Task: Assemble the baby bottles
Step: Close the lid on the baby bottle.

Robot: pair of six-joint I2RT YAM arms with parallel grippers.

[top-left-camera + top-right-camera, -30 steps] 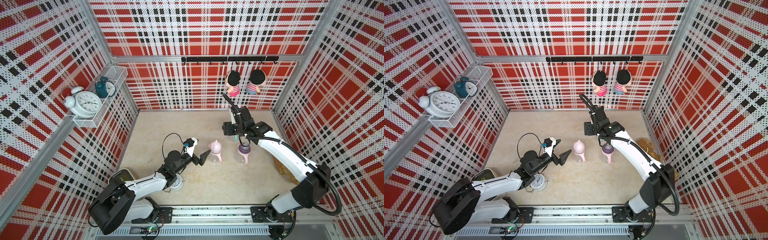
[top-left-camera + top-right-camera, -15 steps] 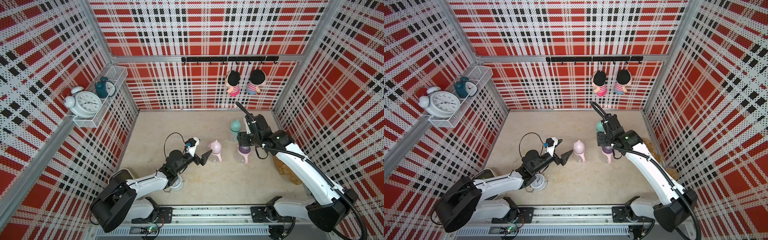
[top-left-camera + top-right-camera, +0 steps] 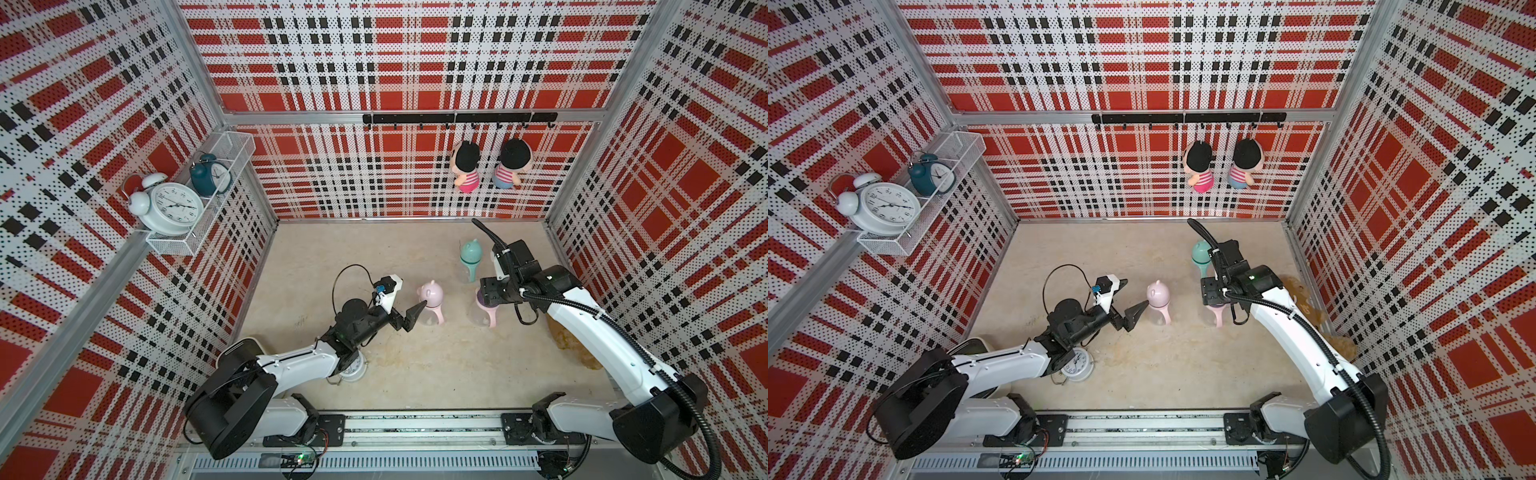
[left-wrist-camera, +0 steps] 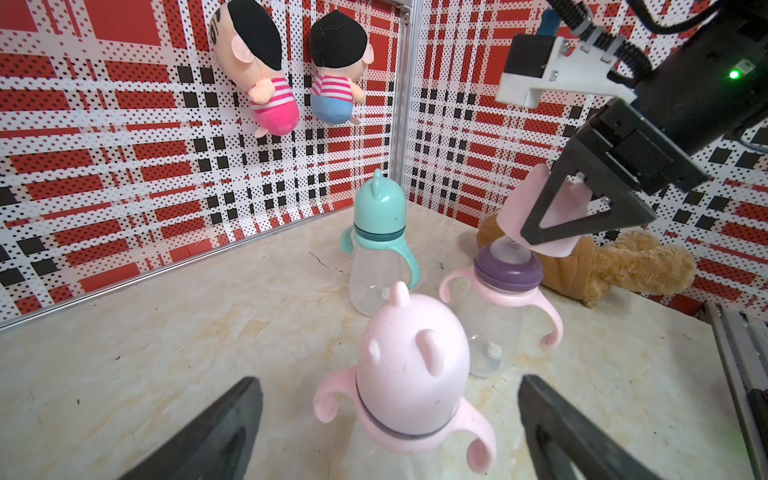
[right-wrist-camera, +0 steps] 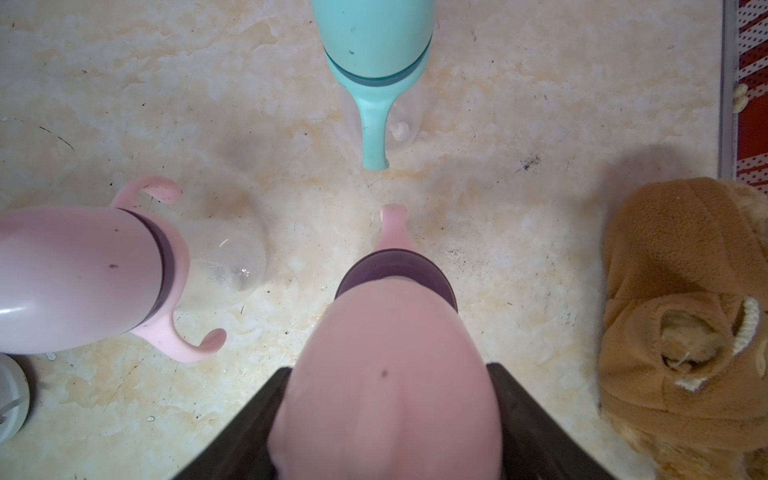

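Observation:
Three baby bottles stand on the table. The teal one and a pink one wear dome caps. The other pink bottle shows a purple collar and bare nipple. Directly above it my right gripper is shut on a pink dome cap, whose lower edge hangs at the nipple tip. In both top views the right gripper hides the top of that bottle. My left gripper is open, its fingers apart on either side of the capped pink bottle, touching nothing.
A brown plush toy lies by the right wall, close behind the right arm. A small white alarm clock rests on the table under the left arm. Clocks sit on a wall shelf; two dolls hang at the back.
My right gripper has moved back from beside the teal bottle to above the uncapped pink bottle. The left gripper has edged slightly towards the capped pink bottle.

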